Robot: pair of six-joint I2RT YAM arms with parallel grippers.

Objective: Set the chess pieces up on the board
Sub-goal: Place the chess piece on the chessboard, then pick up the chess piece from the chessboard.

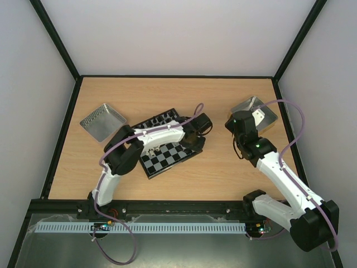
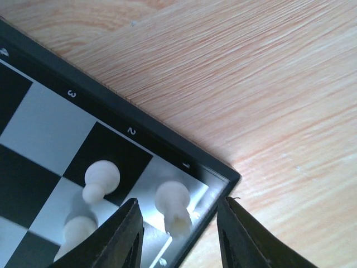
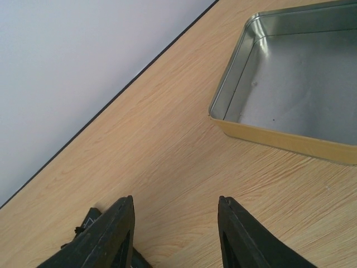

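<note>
The board (image 1: 167, 157) lies mid-table, partly under my left arm; black chess pieces (image 1: 159, 119) stand along its far edge. My left gripper (image 1: 195, 134) hovers over the board's right corner (image 2: 220, 170). In the left wrist view it (image 2: 181, 223) is open, with one cream-white pawn (image 2: 173, 204) standing on the pale corner square between the fingers, untouched. Two more white pawns (image 2: 102, 178) (image 2: 75, 231) stand on neighbouring squares. My right gripper (image 1: 237, 124) is open and empty above bare wood (image 3: 175, 223).
A silver tray (image 1: 103, 121) sits at the back left. A second metal tray with a gold outer wall (image 1: 256, 114) sits at the back right; in the right wrist view (image 3: 290, 84) it looks empty. Walls enclose the table.
</note>
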